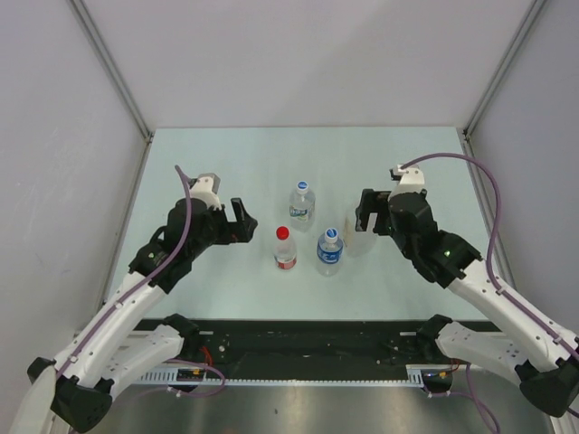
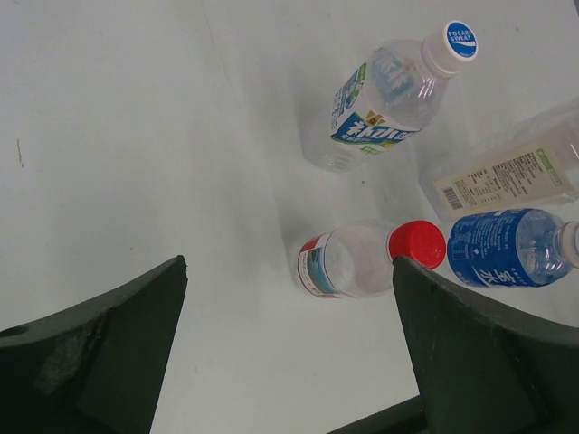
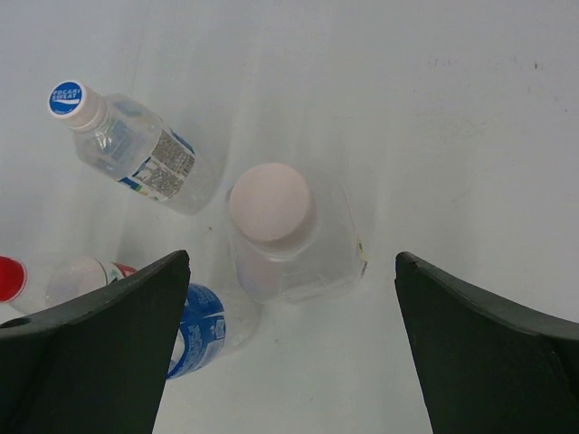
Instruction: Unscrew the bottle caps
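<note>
four clear plastic bottles stand upright and capped in a cluster midway across the pale table: a small red-labelled bottle with a round red cap, a blue-labelled bottle just beside it, a white-and-blue-labelled bottle behind them, and a wider yellowish-labelled bottle with a pale white cap. the left gripper hangs spread wide and empty just left of the red-capped one. the right gripper hovers by the wide bottle, jaws far apart, holding nothing.

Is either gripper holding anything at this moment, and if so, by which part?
Nothing is held. The left gripper and the right gripper are both wide open, and neither touches any of the bottles.
</note>
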`<action>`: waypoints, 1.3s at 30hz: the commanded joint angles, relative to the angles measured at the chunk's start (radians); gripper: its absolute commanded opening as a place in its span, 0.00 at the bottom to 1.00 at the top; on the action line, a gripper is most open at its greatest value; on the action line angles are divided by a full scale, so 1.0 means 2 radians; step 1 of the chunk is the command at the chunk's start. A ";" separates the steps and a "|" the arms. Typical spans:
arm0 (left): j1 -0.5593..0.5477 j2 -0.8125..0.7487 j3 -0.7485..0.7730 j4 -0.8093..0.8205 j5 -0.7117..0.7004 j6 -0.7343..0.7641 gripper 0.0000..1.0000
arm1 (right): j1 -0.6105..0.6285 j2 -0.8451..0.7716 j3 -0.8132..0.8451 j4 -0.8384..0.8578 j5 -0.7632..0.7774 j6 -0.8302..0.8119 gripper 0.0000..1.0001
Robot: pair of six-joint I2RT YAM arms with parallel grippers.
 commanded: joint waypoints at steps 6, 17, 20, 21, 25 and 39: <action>-0.002 -0.025 -0.018 0.027 0.027 0.018 1.00 | 0.000 0.039 0.027 0.053 0.049 -0.025 0.99; -0.002 -0.025 -0.021 0.028 0.027 0.021 1.00 | -0.016 0.074 0.027 0.089 0.015 -0.032 0.82; -0.002 -0.024 -0.022 0.029 0.029 0.021 1.00 | -0.019 0.085 0.027 0.091 0.009 -0.032 0.79; -0.002 -0.025 -0.022 0.027 0.028 0.021 0.99 | -0.019 0.088 0.027 0.090 0.008 -0.032 0.79; -0.002 -0.024 -0.024 0.029 0.029 0.021 1.00 | -0.020 0.097 0.027 0.087 0.005 -0.028 0.76; -0.002 -0.015 0.004 0.037 0.027 0.025 1.00 | -0.020 0.049 0.031 0.065 0.028 -0.032 0.22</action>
